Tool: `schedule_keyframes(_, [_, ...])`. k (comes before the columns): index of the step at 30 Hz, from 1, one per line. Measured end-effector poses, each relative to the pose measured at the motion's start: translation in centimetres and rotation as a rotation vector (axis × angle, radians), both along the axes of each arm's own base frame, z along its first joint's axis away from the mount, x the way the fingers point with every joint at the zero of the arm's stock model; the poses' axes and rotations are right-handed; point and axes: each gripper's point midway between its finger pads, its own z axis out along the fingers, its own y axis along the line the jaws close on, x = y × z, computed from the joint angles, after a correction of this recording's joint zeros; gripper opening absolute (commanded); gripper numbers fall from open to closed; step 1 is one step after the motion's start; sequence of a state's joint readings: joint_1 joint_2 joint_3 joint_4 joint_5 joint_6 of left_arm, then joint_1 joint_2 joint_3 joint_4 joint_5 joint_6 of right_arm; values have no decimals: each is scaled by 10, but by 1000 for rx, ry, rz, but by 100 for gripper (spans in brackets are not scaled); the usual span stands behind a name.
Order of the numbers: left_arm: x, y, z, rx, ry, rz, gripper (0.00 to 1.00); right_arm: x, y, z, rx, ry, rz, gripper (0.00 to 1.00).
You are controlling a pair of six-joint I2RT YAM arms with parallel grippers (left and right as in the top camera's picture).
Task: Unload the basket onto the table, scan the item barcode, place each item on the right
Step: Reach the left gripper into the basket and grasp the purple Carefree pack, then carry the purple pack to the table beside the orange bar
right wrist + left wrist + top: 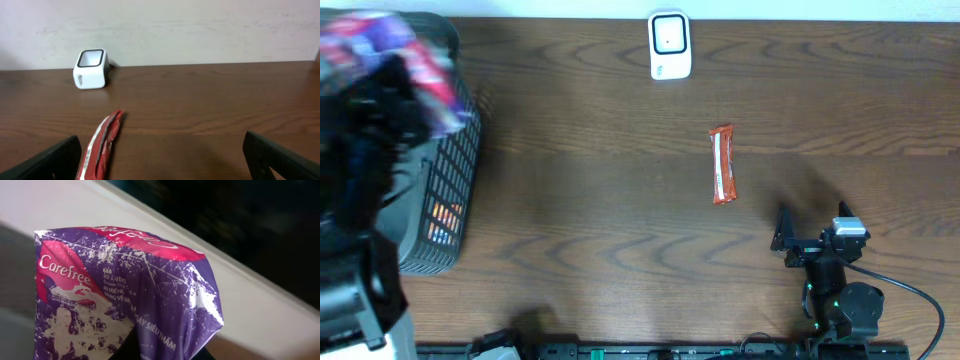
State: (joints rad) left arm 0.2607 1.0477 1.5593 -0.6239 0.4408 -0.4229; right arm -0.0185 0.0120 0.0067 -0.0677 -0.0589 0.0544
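Item is the purple-and-pink Carefree pack point(125, 290): up in the air over the table's left edge, above the dark mesh basket point(445, 200), not resting on anything. The left gripper point(390, 85) is clamped shut on it. The fingers themselves are hidden behind the pack in the left wrist view, and the overhead is blurred there, so I can't tell exactly where the pinch sits; looks like the lower end. The printed front with the brand name faces the wrist cam and no barcode shows on that face, so it's likely on the far side or underneath. My read on the step: pack lifted out of the basket, carry to the scanner point(670, 45) not yet made. The scanner is the white block at the middle of the table's far edge, window facing up and forward, well apart from the pack, so it's a long traverse right, plus a wrist turn to bring the code over the window. An orange-red snack bar point(723, 165) lies flat right of the table's point(570, 200) centre, lengthwise toward the scanner, touched by nothing. The right gripper point(167, 159) is parked by the near right edge, jaws spread wide and empty, aimed at the bar and the scanner, probably staged for the bar and clear of the left arm's path. Risk: soft, crinkled film, so the code may wrinkle or glare.
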Motion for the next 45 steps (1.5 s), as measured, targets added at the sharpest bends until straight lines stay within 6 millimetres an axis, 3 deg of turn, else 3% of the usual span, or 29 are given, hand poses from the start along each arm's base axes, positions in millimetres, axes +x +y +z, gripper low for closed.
schedule_keyframes(3, [10, -57, -13, -21, 48, -222, 7, 0, 0, 0, 0, 0, 0, 99])
schedule_keyframes(5, [16, -96, -36, -37, 125, -358, 7, 0, 0, 0, 0, 0, 0, 99])
schedule_keyframes(12, [22, -212, -137, -46, 472, -685, 7, 0, 0, 0, 0, 0, 0, 99])
schedule_keyframes(18, [38, -275, -213, -86, 696, -756, 7, 0, 0, 0, 0, 0, 0, 99])
schedule_keyframes(23, [56, -315, -271, -125, 803, -784, 7, 0, 0, 0, 0, 0, 0, 99])
schedule_keyframes(27, [72, -344, -302, -207, 822, -851, 7, 0, 0, 0, 0, 0, 0, 99])
schedule_keyframes(30, [83, -359, -319, -257, 810, -905, 7, 0, 0, 0, 0, 0, 0, 99])
schedule_keyframes(36, [84, -357, -365, -297, 925, -900, 9, 0, 0, 0, 0, 0, 0, 99])
schedule_keyframes(40, [81, -342, -382, -274, 971, -907, 36, 0, 0, 0, 0, 0, 0, 99])
schedule_keyframes(45, [84, -317, -388, -248, 990, -894, 56, 0, 0, 0, 0, 0, 0, 99])
